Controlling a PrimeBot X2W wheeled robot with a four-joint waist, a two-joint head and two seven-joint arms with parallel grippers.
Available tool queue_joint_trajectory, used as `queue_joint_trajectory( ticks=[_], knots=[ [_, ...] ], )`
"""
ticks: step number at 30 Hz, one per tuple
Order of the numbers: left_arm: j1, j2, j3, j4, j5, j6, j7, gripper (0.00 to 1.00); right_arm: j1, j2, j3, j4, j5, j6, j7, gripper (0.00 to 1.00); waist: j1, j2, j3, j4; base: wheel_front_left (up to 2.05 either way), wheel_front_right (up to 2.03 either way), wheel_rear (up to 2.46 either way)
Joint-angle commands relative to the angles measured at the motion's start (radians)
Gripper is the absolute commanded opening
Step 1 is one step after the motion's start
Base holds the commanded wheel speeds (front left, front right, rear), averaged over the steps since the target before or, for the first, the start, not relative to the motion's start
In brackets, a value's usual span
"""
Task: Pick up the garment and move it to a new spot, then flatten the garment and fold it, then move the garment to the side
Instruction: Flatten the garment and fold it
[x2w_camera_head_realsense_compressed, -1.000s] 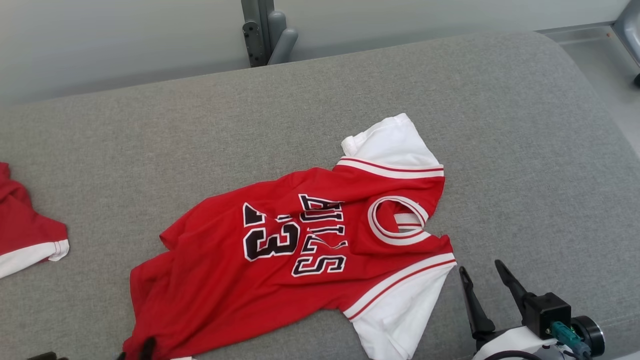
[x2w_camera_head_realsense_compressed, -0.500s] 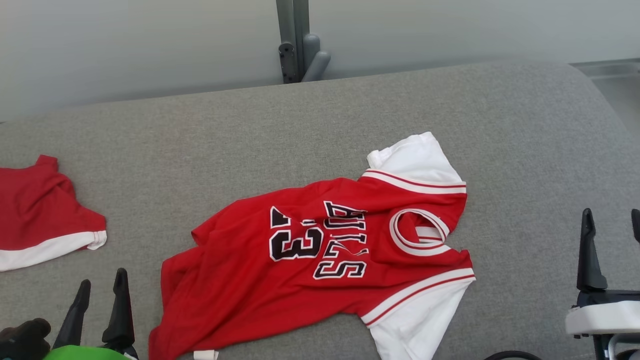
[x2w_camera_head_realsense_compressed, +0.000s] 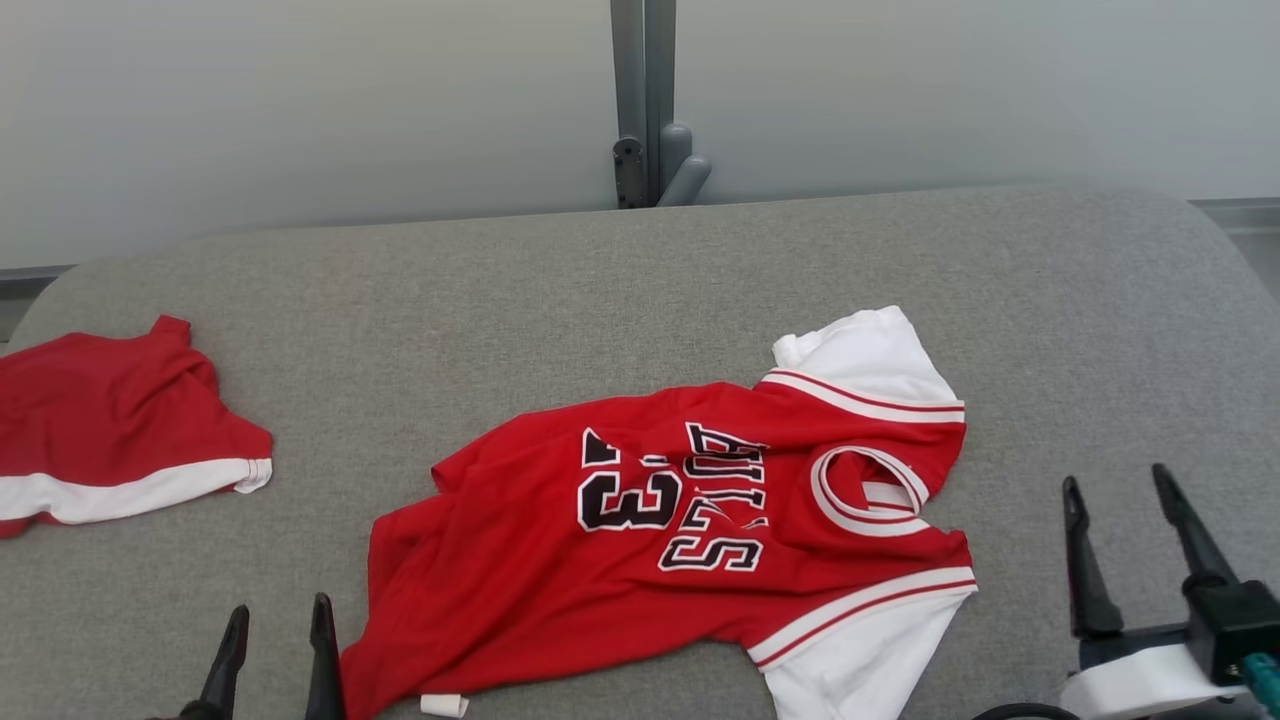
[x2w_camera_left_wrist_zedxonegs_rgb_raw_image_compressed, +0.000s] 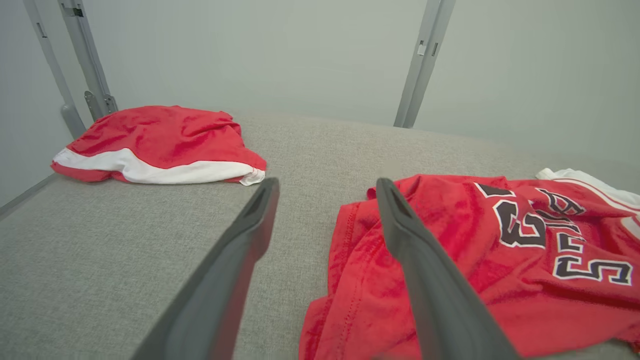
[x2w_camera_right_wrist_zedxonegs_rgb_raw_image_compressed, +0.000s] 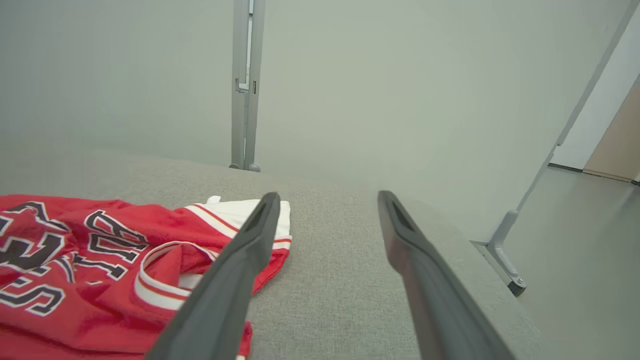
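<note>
- The cloth (x2w_camera_head_realsense_compressed: 120, 440), red with a white band, lies bunched at the left edge of the frame, well apart from the jersey. It blocks nothing now, but it takes up the left end of the surface (x2w_camera_head_realsense_compressed: 500, 300), which may limit where the jersey can finally go.
- The left end effector (x2w_camera_head_realsense_compressed: 280, 608) is at the lower left. A second ago it was down at the hem corner, barely in frame. Now it stands clear of the cloth, fingers spread and empty, just beside the hem.
- The head camera has swung meanwhile, so the drift of everything across the frame is the view's, not the jersey's.
- The jersey (x2w_camera_head_realsense_compressed: 520, 590) lies from the middle to the lower right, lettering up, hem left, collar right. Its lie looks unchanged.
- It has been let go, so the move to a new spot looks done and flattening is probably next. The hem end is rumpled and the lettering puckered.
- A white label (x2w_camera_head_realsense_compressed: 443, 705) shows at the bottom edge, below the hem.
- The right end effector (x2w_camera_head_realsense_compressed: 1115, 480), lower right, is spread and empty, off the cloth, near the collar end.
- A post (x2w_camera_head_realsense_compressed: 645, 100) stands behind the surface, out of the way.
</note>
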Motion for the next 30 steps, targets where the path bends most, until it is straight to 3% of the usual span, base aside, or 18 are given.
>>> queue_joint_trajectory(
  ticks=[1,8,14,30],
  knots=[
    [0.000,-0.010,0.012,0.016,0.027,-0.017,0.000,1.00,0.006,0.001,0.011,0.013,-0.008,-0.001,-0.003,1.00,0.0000,0.0117,0.002,0.006,0.00,0.00,0.00],
    [-0.038,-0.085,0.086,0.083,0.149,-0.126,0.000,1.00,0.025,0.020,0.081,0.088,-0.022,-0.001,-0.003,1.00,0.0000,0.0117,0.007,0.020,0.00,0.00,0.00],
    [-0.049,-0.119,0.146,0.083,0.193,-0.176,0.000,1.00,0.018,0.028,0.098,0.104,-0.002,-0.001,-0.003,1.00,0.0000,0.0117,0.006,0.006,0.00,0.00,0.00],
    [-0.044,-0.146,0.176,0.103,0.214,-0.201,0.000,1.00,0.008,0.028,0.111,0.109,0.019,-0.001,-0.003,1.00,0.0000,0.0117,0.004,-0.007,0.00,0.00,0.00]
  ],
)
